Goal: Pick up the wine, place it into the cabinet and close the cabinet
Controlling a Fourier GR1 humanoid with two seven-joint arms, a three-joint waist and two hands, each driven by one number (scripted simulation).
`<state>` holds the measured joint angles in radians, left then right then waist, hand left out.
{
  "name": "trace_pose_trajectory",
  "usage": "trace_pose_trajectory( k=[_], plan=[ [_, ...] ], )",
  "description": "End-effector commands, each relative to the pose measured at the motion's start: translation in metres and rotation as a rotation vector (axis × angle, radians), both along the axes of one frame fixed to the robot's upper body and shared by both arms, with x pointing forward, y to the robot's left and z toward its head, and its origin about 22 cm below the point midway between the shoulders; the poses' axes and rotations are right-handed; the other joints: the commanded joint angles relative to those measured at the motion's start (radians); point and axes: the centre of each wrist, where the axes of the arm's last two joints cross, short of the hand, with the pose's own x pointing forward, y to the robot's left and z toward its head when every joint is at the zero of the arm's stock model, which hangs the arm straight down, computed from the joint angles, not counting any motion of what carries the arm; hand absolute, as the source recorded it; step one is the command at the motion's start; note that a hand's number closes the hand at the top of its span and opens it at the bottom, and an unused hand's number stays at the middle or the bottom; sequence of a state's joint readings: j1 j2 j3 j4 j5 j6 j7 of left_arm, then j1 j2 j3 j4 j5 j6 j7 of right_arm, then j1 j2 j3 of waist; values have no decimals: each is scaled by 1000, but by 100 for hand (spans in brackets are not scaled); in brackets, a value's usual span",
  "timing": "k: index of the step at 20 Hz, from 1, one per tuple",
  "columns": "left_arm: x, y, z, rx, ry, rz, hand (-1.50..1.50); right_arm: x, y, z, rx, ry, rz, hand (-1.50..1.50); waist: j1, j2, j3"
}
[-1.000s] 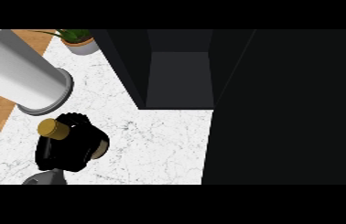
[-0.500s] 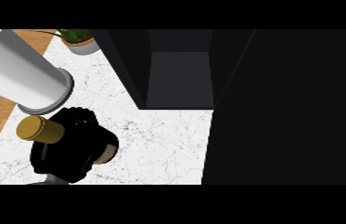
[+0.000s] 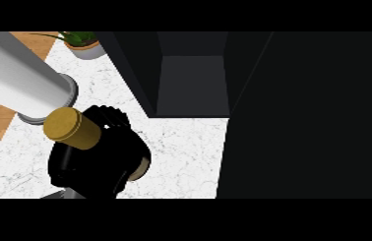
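Wine (image 3: 71, 128), seen from almost straight above, shows mainly its gold-capped top, with a dark body running down into the black hand (image 3: 109, 154) that wraps it. It sits at the lower left of the view, lifted off or just over the white marbled desk (image 3: 181, 151), left of the cabinet. The hand's fingers are curled round the bottle's body below the cap, so it is grasping the wine; which of the two hands this is I cannot tell for sure, though it reads as the left. A bottle like this is probably heavy for its width, rigid, smooth-sided and breakable, so the hold belongs on the wide body, not the narrow neck, and it wants to stay upright. A grey cylindrical object stands at the upper left, just beside the cap. The dark cabinet (image 3: 193, 82) stands open to the right, its door (image 3: 298, 117) swung out. A potted plant (image 3: 83, 43) sits at the far back.
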<state>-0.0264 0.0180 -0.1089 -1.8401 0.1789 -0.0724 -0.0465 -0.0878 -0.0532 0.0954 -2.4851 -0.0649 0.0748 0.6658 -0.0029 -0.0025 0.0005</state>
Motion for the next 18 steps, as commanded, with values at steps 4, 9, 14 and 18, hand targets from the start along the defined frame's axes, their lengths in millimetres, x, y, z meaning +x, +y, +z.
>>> trace_pose_trajectory(
  k=[4, 9, 14, 18],
  plan=[
    [7, -49, 33, -37, 11, -49, 150, -23, -6, 8, 25, -30, 37, -150, -4, 1, 0],
    [16, -92, 45, -59, 14, -48, 150, -21, -12, -1, 33, -46, 27, -150, -8, 1, 0],
    [24, -111, 68, -38, -15, -14, 150, -15, -10, 3, 27, -44, 32, -150, -4, 1, 0],
    [16, -122, 60, -32, -26, 13, 150, -21, -8, -7, 15, -45, 38, -150, -3, 1, 0]
  ],
)
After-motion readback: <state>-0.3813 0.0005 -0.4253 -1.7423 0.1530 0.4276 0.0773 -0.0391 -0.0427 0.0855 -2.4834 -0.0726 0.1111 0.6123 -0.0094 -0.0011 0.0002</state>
